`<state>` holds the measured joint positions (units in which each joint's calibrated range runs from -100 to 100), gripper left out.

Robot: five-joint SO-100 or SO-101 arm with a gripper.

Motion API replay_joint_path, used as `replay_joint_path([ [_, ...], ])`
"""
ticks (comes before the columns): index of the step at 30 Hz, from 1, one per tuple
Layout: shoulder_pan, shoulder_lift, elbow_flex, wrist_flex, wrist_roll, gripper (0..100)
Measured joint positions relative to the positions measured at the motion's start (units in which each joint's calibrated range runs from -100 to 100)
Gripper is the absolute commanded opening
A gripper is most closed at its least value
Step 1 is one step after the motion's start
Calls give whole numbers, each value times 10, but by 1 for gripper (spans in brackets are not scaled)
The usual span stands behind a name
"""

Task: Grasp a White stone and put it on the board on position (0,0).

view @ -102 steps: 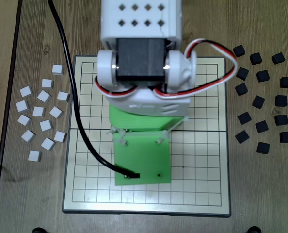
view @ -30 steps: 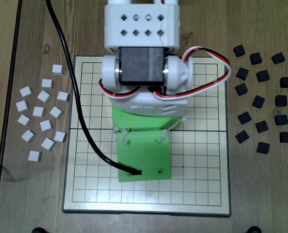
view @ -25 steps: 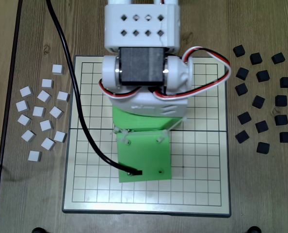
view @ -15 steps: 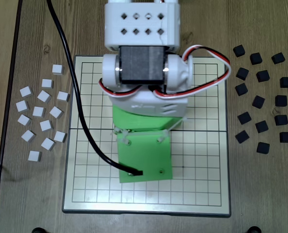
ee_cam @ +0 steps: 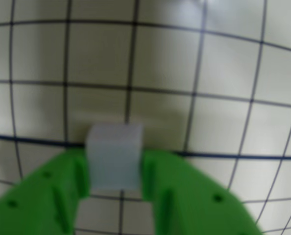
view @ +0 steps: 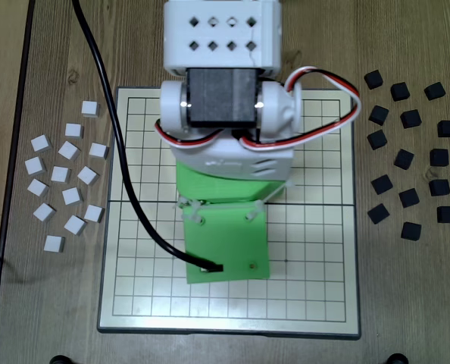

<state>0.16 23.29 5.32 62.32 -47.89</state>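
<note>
In the wrist view my green gripper [ee_cam: 115,169] is shut on a white cube stone [ee_cam: 114,154], one finger on each side. It holds the stone over the gridded board [ee_cam: 224,63], near a thick blue line; I cannot tell if the stone touches the board. In the fixed view the arm and its green wrist mount [view: 226,246] reach over the middle of the board [view: 316,303]. They hide the fingers and the held stone there.
Several loose white stones [view: 66,186] lie on the wooden table left of the board in the fixed view. Several black stones [view: 410,155] lie to its right. A black cable [view: 126,182] runs across the board's left part to the wrist.
</note>
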Motion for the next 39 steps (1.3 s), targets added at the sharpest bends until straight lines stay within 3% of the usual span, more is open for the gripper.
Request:
replay_joint_path([
  [22, -1, 0, 1, 0, 2, 11],
  [29, -2, -9, 2, 1, 11, 16],
  [39, -12, -40, -164, 151, 6, 12],
])
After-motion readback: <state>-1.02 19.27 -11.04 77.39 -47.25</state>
